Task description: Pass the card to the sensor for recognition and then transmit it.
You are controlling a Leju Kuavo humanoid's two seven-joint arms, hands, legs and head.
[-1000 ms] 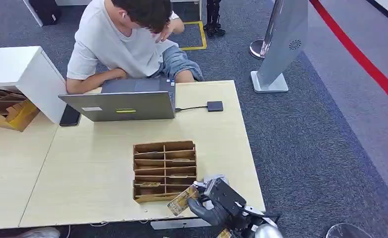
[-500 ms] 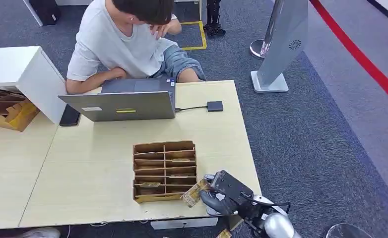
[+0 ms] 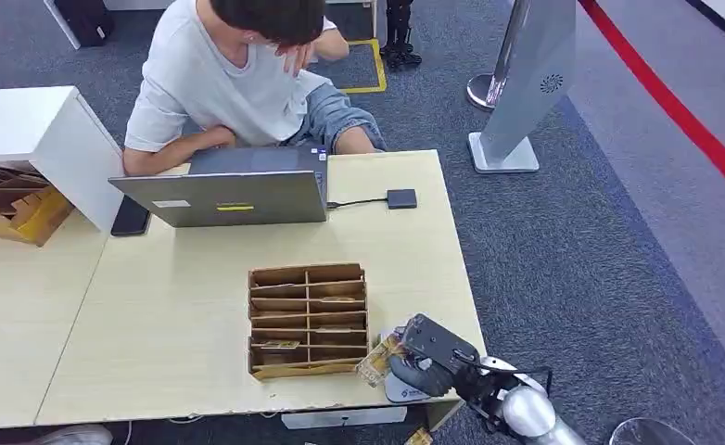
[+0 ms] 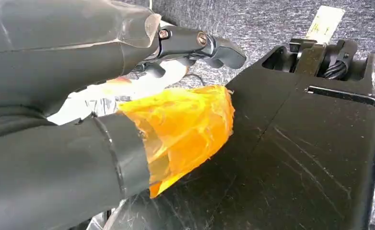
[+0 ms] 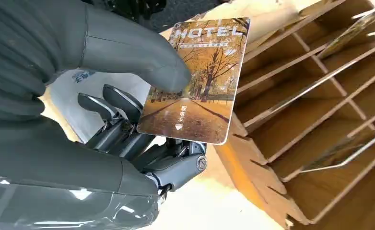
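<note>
My right hand [image 3: 430, 356] hovers over the table's near right corner and pinches a hotel card [image 3: 377, 360] printed with an autumn tree scene. Up close, the thumb [image 5: 142, 57] presses the card [image 5: 200, 81] against the dark fingers [image 5: 123, 120]. A flat white device [image 3: 403, 389] with blue lettering lies right under the hand. A small dark box [image 3: 401, 198] on a cable sits at the far side of the table beside the laptop. My left hand [image 4: 80, 120], with orange tape on one digit, hangs beside my dark body and holds nothing.
A cardboard card organizer [image 3: 308, 320] with several slots stands just left of my right hand, some cards in it. A person sits behind an open laptop [image 3: 224, 195]. A white box [image 3: 34, 139] and a phone [image 3: 131, 217] are at far left. A grey kiosk [image 3: 526, 83] stands on the carpet.
My right hand has carried the card to the right, away from the organizer's near corner and over the white device. The person shifted slightly.
</note>
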